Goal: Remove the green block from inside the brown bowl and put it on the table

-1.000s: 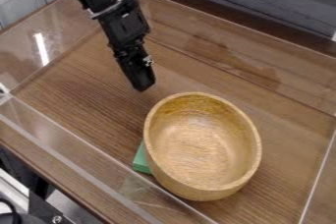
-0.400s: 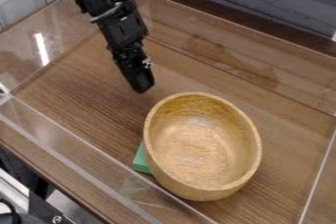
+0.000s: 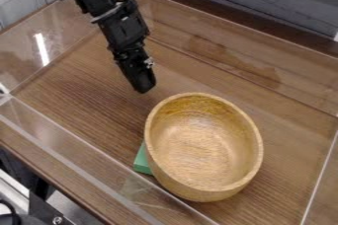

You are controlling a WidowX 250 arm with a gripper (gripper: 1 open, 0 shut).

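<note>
We see the small bright green block [image 3: 141, 158] out of the oval light-brown wooden bowl [image 3: 203, 146] (hollow bare), on the dark wood-grain table [image 3: 79, 101] below-right of our closed, empty pincer [image 3: 140, 81]; nothing seems left.

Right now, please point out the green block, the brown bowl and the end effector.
green block [image 3: 141, 158], camera view, visible corner beside the bowl
brown bowl [image 3: 251, 130], camera view, right rim
end effector [image 3: 141, 84], camera view, closed tip

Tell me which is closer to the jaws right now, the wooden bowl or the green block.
The brown bowl. Its far rim lies just below the shut gripper, while the green block sits on the table beside the bowl's near-left side.
</note>
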